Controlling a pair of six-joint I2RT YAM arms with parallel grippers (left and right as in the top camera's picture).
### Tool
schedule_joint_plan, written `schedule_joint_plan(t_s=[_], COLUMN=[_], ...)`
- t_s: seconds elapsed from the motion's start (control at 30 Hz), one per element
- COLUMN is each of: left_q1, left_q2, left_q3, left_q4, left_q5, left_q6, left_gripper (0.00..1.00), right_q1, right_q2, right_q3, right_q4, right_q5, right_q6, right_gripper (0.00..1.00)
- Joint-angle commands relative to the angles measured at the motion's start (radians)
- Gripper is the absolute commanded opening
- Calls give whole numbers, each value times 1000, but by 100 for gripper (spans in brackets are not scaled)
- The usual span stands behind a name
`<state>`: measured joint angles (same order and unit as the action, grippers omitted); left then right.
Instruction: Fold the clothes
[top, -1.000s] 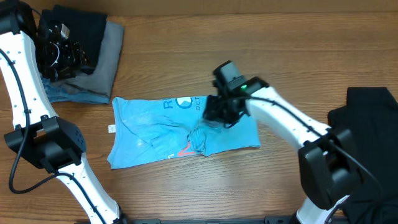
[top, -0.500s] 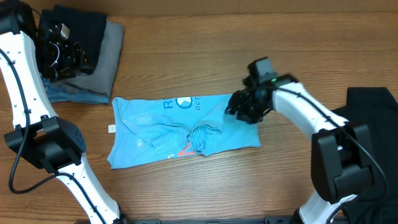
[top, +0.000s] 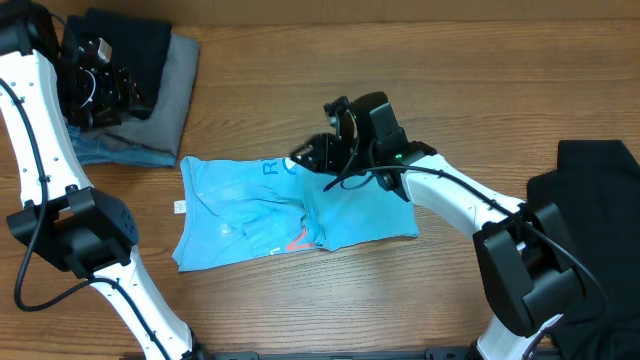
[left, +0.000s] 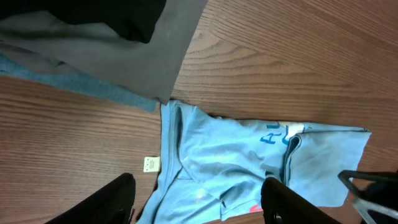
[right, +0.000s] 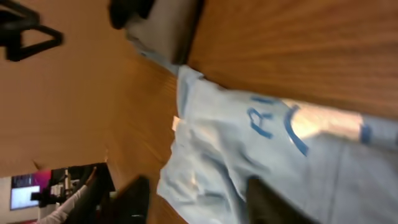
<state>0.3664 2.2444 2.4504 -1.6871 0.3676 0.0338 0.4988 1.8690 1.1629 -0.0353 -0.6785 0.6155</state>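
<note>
Bench (top: 400, 60): three groups of clothes.

Blue T-shirt (top: 240, 210) lies flat at bench centre, toward 6 o'clock. It makes a rough rectangle, with its 3 o'clock part apparently folded over and creases mid-panel. I judge it about half done: it needs smoothing and at least one more fold.

Black garment (top: 590, 190), 3 o'clock edge: bunched, unfolded.

Stack (top: 165, 90), 10 o'clock: dark, grey and blue pieces that look finished.

My right tool (right: 199, 199) hovers over the shirt's 12 o'clock edge, fingers apart, holding nothing.

My left tool (left: 199, 199) is above the stack, spread wide and empty.

White tag (top: 180, 207): on the bench beside the shirt's 9 o'clock edge.
</note>
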Motion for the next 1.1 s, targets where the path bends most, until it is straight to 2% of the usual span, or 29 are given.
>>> schedule_joint_plan(t_s=[0.0,0.1,0.17,0.33,0.47,0.6,0.73,0.93,1.07], left_q1=[-8,-8,-8,-8,-8,-8,-8,-7,-7], left_q2=[-36,-36,-36,-64,-138,-234,-335,-397,-392], left_q3=[24,24,24,24,24,-14,-163,-515,-793], left_q4=[-3,-3,-3,-3,-3,-3,-3,13,171], left_q5=[18,18,19,26,23,10,-66,-86,-77], left_q6=[23,23,23,23,22,22,7,-4,26], left_gripper=[68,68,68,66,64,74,82,83,88], right_q1=[-26,-73,-107,-146,-149,-149,-159,-175,-176], right_q2=[-26,-30,-35,-45,-100,-208,-338,-463,-472], right_q3=[11,11,11,11,11,11,11,11,11], right_q4=[-5,-122,-261,-542,-642,-659,-663,-670,-694], right_q5=[-40,-91,-109,-109,-58,32,75,76,76], right_q6=[14,13,-6,-205,-288,-295,-295,-294,-294], right_gripper=[60,49,48,50,55,58,62,68,68])
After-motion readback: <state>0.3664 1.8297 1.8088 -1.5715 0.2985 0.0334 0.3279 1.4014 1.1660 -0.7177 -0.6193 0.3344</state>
